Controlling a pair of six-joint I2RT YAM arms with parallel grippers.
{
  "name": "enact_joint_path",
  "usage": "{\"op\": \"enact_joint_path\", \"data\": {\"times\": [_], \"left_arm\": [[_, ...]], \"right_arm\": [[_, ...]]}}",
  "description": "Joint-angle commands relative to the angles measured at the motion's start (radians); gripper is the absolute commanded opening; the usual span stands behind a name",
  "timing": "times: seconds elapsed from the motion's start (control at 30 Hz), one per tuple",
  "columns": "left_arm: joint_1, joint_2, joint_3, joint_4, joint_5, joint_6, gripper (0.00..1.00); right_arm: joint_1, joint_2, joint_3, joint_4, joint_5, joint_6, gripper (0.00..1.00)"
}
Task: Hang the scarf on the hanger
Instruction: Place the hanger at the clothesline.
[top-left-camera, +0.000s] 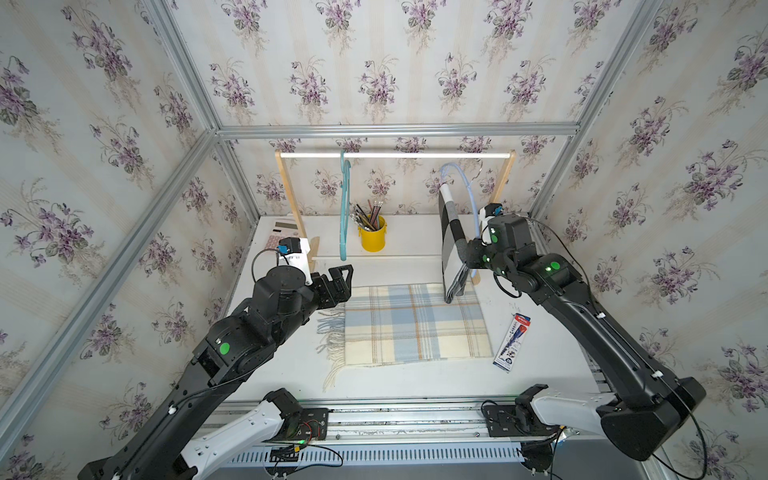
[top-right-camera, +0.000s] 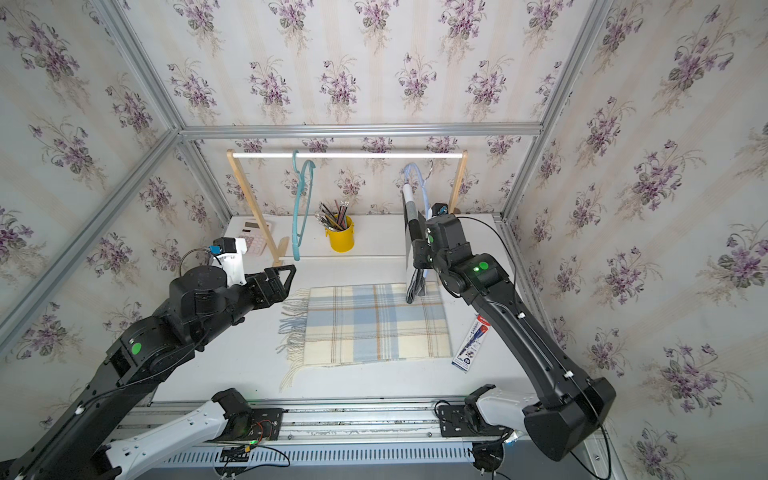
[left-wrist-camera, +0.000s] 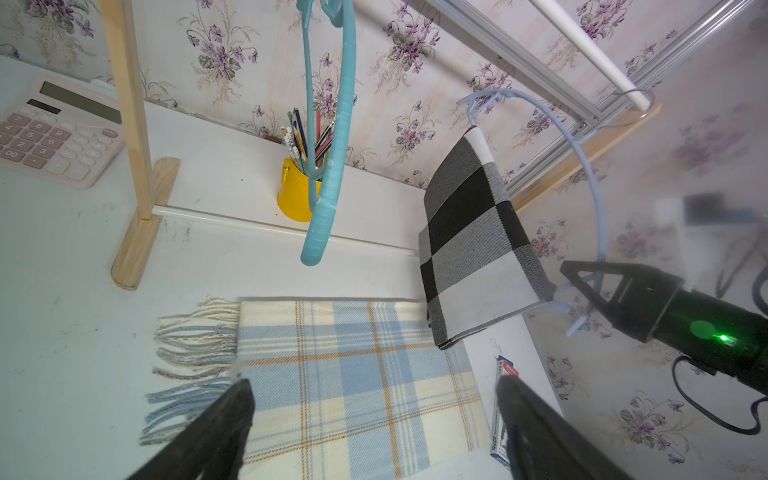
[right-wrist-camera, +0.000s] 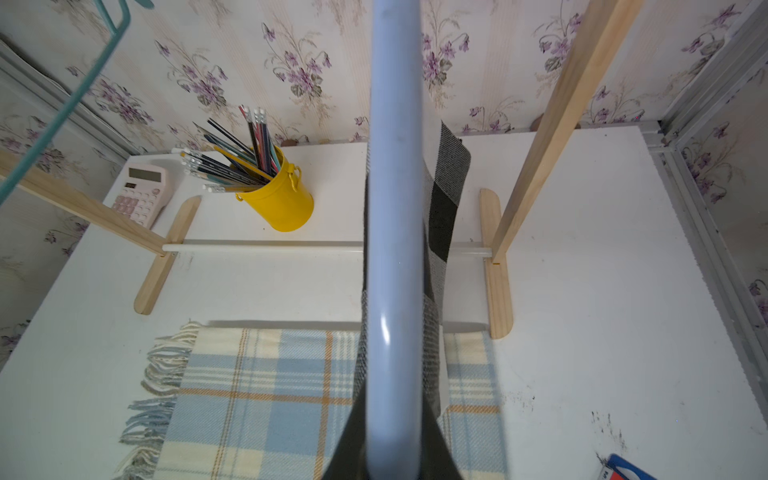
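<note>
- We see a yellow pencil cup (top-left-camera: 372, 241) and a teal hanger (top-left-camera: 343, 224) near the surface's (top-left-camera: 291, 357) rear edge.
- The left gripper (top-left-camera: 347, 284) gapes beside the plaid scarf (top-left-camera: 415, 324); the right gripper (top-left-camera: 470, 259) clamps the blue hanger (right-wrist-camera: 395, 208).

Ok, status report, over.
Left gripper open, near fringed end of plaid scarf. Right gripper shut on pale blue hanger, checked scarf draped over it. Teal hanger hangs clear.

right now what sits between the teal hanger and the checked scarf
The yellow pencil cup, standing between teal hanger and checked scarf in both top views.
</note>
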Motion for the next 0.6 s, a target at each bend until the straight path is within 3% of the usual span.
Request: {"op": "enact_joint_path", "data": {"times": [0.0, 0.2, 0.57], "left_arm": [[0.001, 0.006, -0.003, 0.012, -0.014, 0.011, 0.92], [0.001, 0.019, -0.009, 0.027, -0.007, 0.006, 0.92], [0.001, 0.007, -0.032, 0.021, -0.026, 0.019, 0.92]], "right_arm": [[0.005, -0.032, 0.015, 0.13, 0.012, -0.045, 0.0], [0.004, -0.024, 0.067, 0.099, 0.032, -0.088, 0.0], [-0.024, 0.201, 0.237, 0.097, 0.022, -0.051, 0.0]]}}
